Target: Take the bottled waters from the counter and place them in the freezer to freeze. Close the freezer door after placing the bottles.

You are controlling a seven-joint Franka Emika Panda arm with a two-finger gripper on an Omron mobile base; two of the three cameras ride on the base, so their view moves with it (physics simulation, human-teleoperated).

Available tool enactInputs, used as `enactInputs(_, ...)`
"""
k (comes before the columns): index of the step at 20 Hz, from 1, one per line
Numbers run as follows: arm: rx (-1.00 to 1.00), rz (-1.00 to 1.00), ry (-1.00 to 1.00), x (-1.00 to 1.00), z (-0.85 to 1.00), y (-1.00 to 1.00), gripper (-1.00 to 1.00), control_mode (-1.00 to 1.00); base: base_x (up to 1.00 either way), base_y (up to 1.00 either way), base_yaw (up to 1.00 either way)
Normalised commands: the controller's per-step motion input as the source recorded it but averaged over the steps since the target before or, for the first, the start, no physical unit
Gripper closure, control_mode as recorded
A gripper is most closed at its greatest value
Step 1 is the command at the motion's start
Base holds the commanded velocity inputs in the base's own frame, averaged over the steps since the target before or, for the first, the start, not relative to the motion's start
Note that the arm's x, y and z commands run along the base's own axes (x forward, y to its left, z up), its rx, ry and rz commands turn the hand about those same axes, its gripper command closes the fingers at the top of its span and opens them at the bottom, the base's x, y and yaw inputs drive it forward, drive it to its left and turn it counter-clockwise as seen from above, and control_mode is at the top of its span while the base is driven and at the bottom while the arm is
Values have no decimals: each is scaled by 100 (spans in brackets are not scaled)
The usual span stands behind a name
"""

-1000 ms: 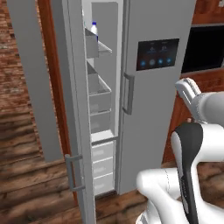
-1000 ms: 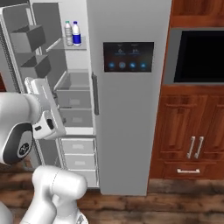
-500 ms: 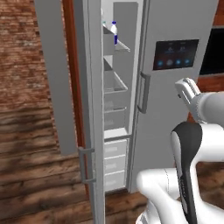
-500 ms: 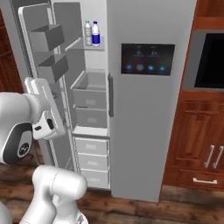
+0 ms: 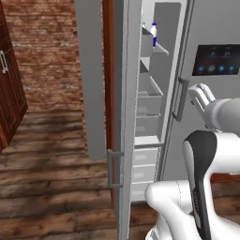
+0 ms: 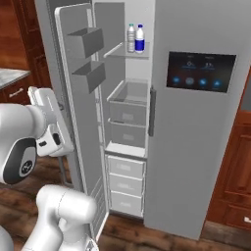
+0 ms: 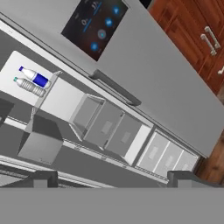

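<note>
- Bottled waters: two, upright, side by side & touching, on top shelf of freezer.
- Freezer door: one, swung wide open left of freezer; two grey bins on its inner face.
- Gripper: jaws spread wide, nothing held; facing freezer interior, well apart from bottles, which sit high on freezer's top shelf.
- Under that shelf: two open bins, then three white drawers.
- Right of freezer: wider fridge door w/ dark display panel, shut; wood cabinets beyond.
- Open door panel stands on far side of freezer from arm in left base view.
</note>
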Motion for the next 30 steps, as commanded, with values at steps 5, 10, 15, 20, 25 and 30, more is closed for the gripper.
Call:
enactInputs(5,0,0,0,0,0,0,-100,100,0,9,13)
enactInputs(10,0,0,0,0,0,0,-100,100,-68,0,-4)
enactInputs(15,0,0,0,0,0,0,-100,100,-10,0,0)
enactInputs(20,0,0,0,0,0,0,-100,100,0,0,0)
enactInputs(25,0,0,0,0,0,0,-100,-100,0,0,0)
enactInputs(30,-2,1,1,-35,-8,34,-100,-100,0,0,0)
